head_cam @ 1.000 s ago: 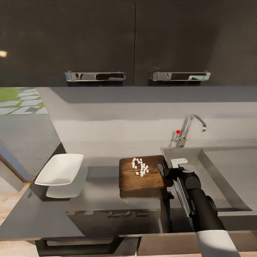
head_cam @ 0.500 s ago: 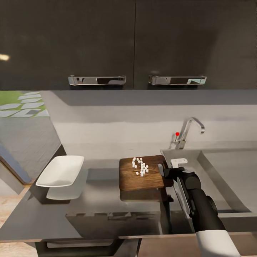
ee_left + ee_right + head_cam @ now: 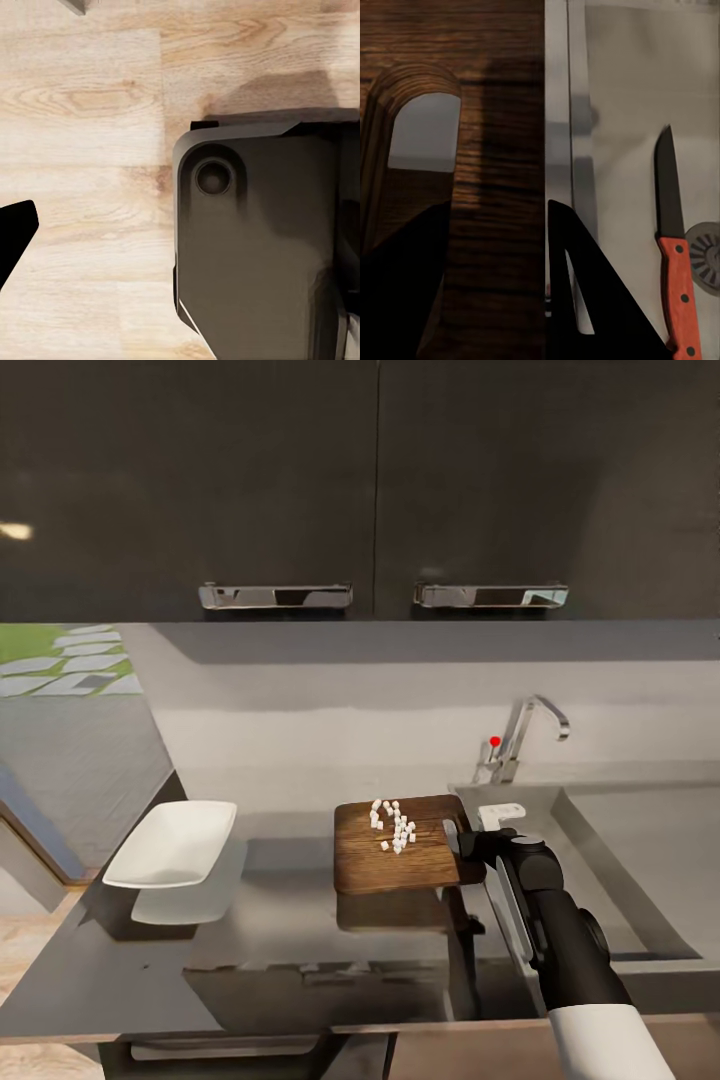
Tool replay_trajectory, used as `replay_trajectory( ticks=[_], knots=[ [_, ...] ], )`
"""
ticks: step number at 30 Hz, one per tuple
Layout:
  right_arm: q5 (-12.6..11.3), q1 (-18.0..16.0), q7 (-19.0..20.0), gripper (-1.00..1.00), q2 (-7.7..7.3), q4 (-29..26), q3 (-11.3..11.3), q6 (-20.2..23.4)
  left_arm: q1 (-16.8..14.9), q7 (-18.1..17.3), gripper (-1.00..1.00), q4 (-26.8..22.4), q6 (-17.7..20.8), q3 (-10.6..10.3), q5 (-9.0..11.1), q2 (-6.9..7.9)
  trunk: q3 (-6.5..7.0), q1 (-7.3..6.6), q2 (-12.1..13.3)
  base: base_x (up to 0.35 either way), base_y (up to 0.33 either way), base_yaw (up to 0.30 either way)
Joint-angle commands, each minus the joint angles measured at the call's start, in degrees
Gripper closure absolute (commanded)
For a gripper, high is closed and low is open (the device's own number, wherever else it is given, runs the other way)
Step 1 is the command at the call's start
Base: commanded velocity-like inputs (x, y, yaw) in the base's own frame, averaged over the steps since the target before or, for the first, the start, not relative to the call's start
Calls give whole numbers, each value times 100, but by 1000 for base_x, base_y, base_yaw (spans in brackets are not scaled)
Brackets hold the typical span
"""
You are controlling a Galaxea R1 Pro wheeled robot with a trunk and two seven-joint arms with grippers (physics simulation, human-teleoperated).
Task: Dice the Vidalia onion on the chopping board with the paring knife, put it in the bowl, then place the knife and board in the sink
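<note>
Chopping board (image 3: 398,848), diced onion (image 3: 394,827) aboard, is pinched at its right end by the right gripper (image 3: 468,850) for carrying toward the bowl (image 3: 170,844).

between the bowl (image 3: 170,843) at the frame's left and the chopping board (image 3: 400,847) at centre, a bare stretch of countertop (image 3: 285,920) lay open to approach. the board's right end was blocked by the right gripper (image 3: 468,847) and its arm. the faucet (image 3: 522,735) stood behind the sink's (image 3: 640,840) near corner. overhead, dark cabinets (image 3: 370,480) closed the upper frame. in the basin, room lay beside the paring knife (image 3: 673,247).
</note>
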Motion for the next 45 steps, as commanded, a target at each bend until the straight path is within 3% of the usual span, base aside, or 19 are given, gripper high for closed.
replay_trajectory(
  ticks=[1, 28, 45],
  knots=[
    [58, -5, 58, 100, 4, -6, -8, 27, -11, 37, -100, 25, -39, 10, -42, -1, -3, 4, -12, 0, 0, 0],
    [56, -5, 57, 100, 4, -6, -8, 21, -11, 37, -100, 23, -39, 10, -42, -1, 241, 4, -12, 0, 3, 0],
    [56, -5, 58, 100, 6, -6, -8, 20, -11, 37, -100, 25, -39, 10, -42, -1, 394, 4, -12, 0, 276, 0]
  ],
)
